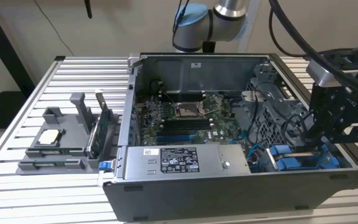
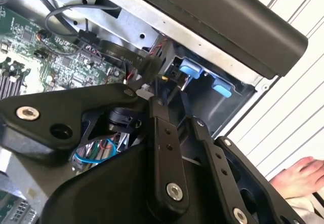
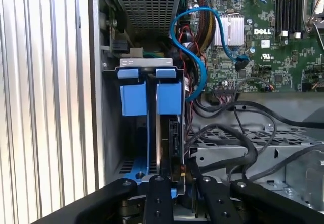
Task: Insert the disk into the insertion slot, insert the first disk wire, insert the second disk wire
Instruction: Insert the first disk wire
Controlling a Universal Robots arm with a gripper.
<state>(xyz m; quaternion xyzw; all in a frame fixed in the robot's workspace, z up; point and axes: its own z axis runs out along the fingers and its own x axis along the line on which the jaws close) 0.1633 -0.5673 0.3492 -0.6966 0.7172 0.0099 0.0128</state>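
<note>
A: Where is the disk point(image 3: 168, 100)?
B: On edge inside the insertion slot point(image 3: 144, 63), with its blue carrier tabs at the bay's rim. The bay sits in the corner, hard against the case wall point(image 3: 95, 107).
A: And the gripper point(image 3: 178, 181)?
B: Low, at the disk's connector edge. Claw slightly apart.
A: Room to move?
B: Tight. The black cables point(image 3: 238, 138) crowd one side and the wall the other. A blue cable point(image 3: 195, 67) loops beside the bay. The slatted table point(image 1: 73, 70) lies open outside.

Open computer case point(image 1: 229, 198) is set on slatted tabletop point(image 1: 79, 74); motherboard point(image 1: 185, 116) and grey power supply point(image 1: 185, 161) are seen inside. Grey holder point(image 1: 54, 151) with upright green card point(image 1: 102, 122) is placed at the exterior view's left. Blue cable point(image 3: 202, 74) is looped by motherboard.
</note>
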